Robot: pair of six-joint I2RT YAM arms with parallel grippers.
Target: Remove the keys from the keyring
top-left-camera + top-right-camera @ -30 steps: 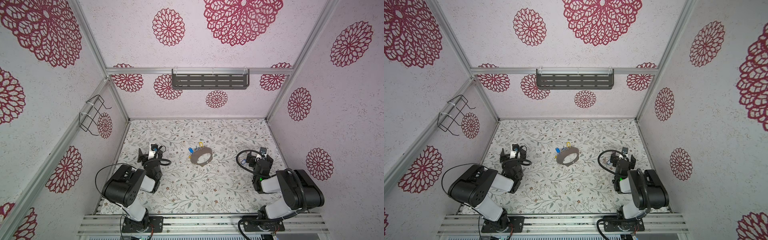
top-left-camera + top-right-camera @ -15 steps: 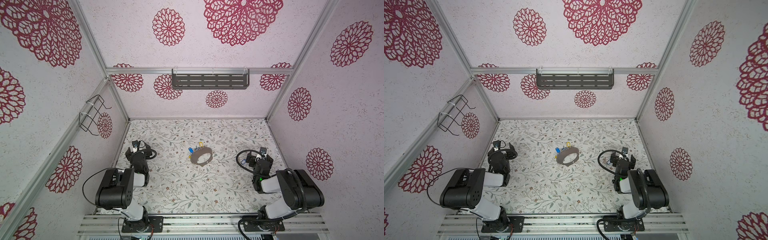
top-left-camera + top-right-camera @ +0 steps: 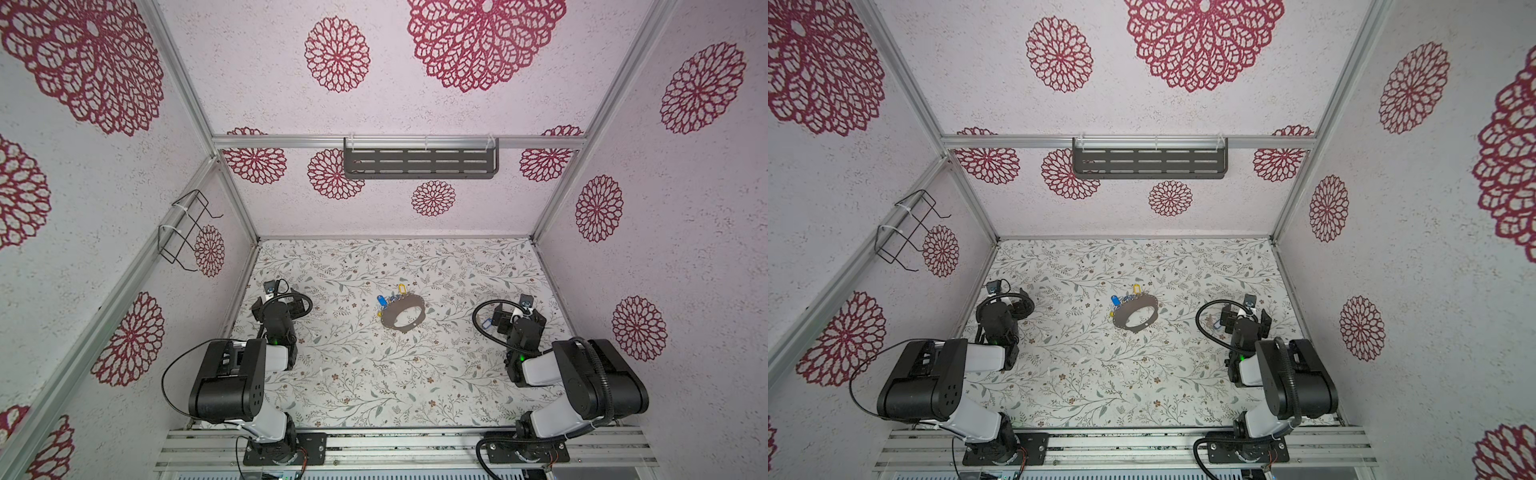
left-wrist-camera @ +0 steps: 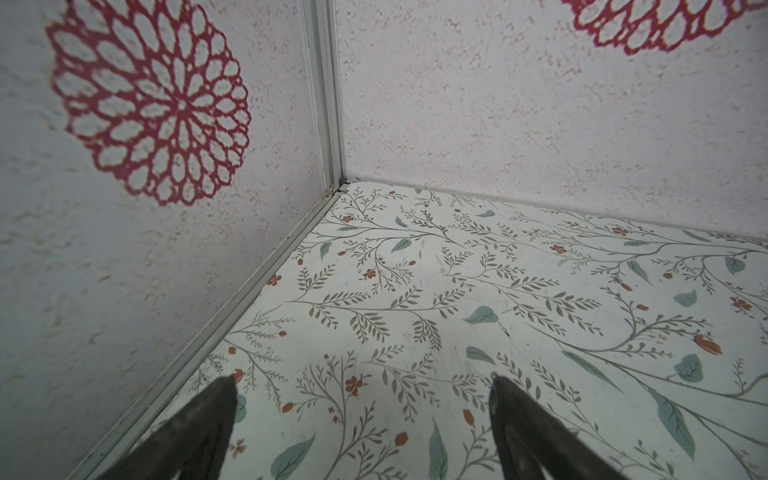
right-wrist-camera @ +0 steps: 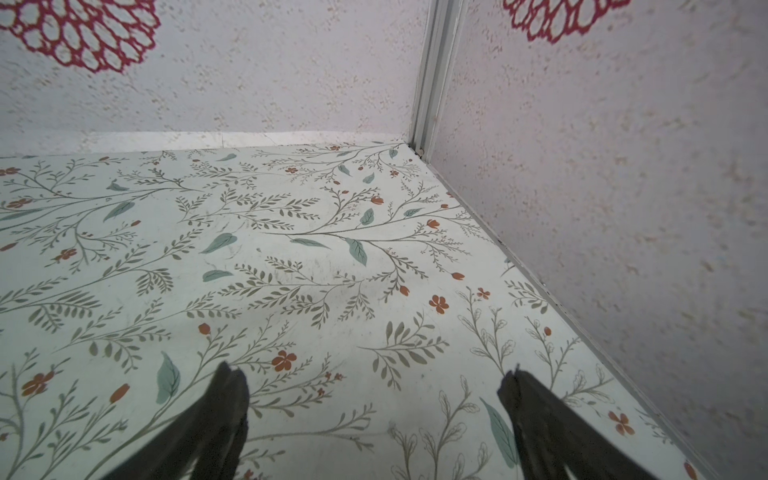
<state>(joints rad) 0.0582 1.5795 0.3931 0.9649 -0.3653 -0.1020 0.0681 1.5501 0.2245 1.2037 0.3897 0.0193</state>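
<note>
The left hand (image 4: 363, 379), spread and empty like the right hand (image 5: 372, 370), has swung a little to the left, leaving the keys (image 3: 381, 300) on the keyring (image 3: 386, 318) at centre untouched.

The floral tabletop (image 3: 374, 382) carries the dark-grey keyring (image 3: 387, 319), blue and yellow keys (image 3: 391, 296) clustered at its far rim.

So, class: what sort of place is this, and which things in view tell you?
Probably a robot test cell, not a home: two arms bolted to a metal rail, patterned panels in an aluminium frame boxing in a floral tabletop, a keyring with keys laid out centrally.
</note>
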